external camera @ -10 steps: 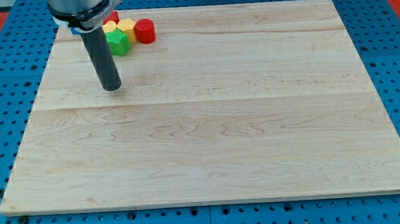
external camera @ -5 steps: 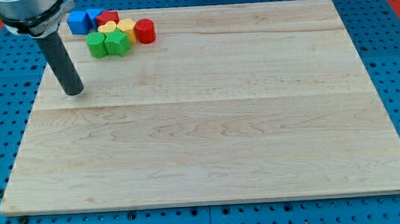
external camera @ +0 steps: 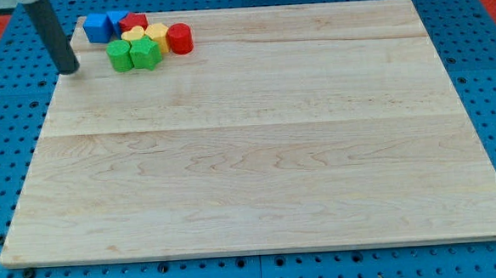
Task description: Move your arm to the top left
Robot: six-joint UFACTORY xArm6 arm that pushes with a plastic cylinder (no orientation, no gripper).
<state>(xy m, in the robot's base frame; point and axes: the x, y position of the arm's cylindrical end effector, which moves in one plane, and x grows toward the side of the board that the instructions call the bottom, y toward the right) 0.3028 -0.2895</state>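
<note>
Up at the view's top left, my tip (external camera: 71,69) is still moving at the left edge of the wooden board (external camera: 257,155), left of a cluster and apart from it: two blue blocks (external camera: 97,27), two green blocks (external camera: 120,55), yellow blocks (external camera: 156,35), a red cylinder (external camera: 181,39). No claw exists on this rod.

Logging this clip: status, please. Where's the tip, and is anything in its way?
My tip at the board's top left edge. Block cluster just to its right, green block nearest, untouched. Nothing blocking.
</note>
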